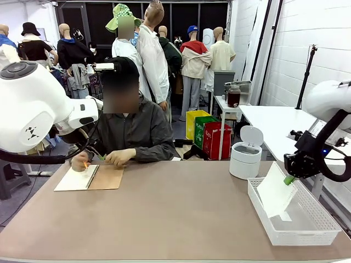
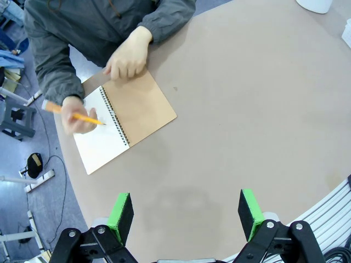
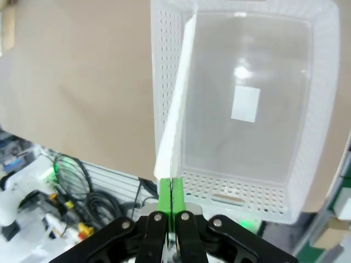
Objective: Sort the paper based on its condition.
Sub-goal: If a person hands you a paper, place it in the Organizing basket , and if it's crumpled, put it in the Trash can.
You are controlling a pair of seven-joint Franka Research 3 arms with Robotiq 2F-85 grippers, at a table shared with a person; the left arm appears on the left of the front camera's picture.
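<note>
One flat sheet of paper (image 1: 276,193) hangs from the right gripper (image 3: 171,193), whose green pads are pressed tight on the sheet's upper edge, so that it dangles over the near-left part of the white perforated basket (image 1: 315,227). This looks like the placing step for a smooth sheet; the next move probably calls for lowering it inside the basket walls and then parting the pads. The left gripper (image 2: 186,211) hovers above bare table (image 2: 247,109) with its jaws spread wide and nothing between them. Across the table, one person writes with one pencil (image 2: 74,114) in one spiral notebook (image 2: 123,120). One round white lidded bin (image 1: 244,153) stands just beyond the basket. I see no crumpled wads.
</note>
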